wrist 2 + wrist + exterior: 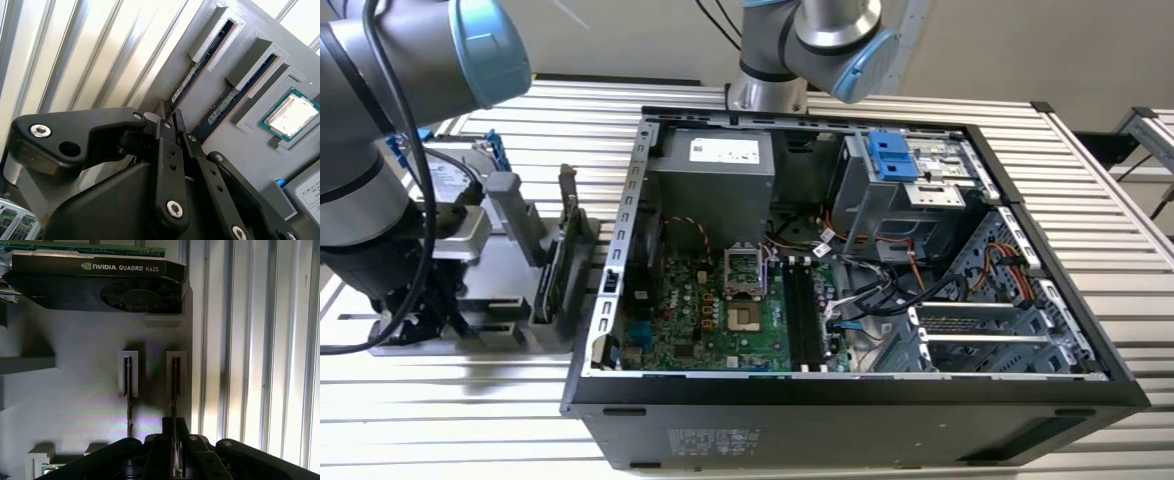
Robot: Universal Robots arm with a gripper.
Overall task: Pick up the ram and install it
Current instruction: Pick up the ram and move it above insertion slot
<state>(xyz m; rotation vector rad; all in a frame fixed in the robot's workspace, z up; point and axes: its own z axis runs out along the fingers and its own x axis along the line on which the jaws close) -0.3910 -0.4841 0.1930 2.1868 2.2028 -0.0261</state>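
My gripper (175, 426) is narrow, its two black fingers closed on the thin edge of the ram (174, 385), a long, flat, dark circuit-board stick. The ram stands on its edge in a slot of the grey plastic holder (75, 390).

In the first wrist view, a black graphics card with a round fan (100, 282) lies further on the holder. The second wrist view shows a square silver processor chip (292, 114) in its pocket.

The exterior view shows my grey arm (374, 200) at its left, beside the open black computer case (854, 400) with the green board (720, 320).

The ram sits between a second similar stick (128, 385), just beside it, and the holder's edge. Beyond that edge the slatted metal table (260, 365) is bare.
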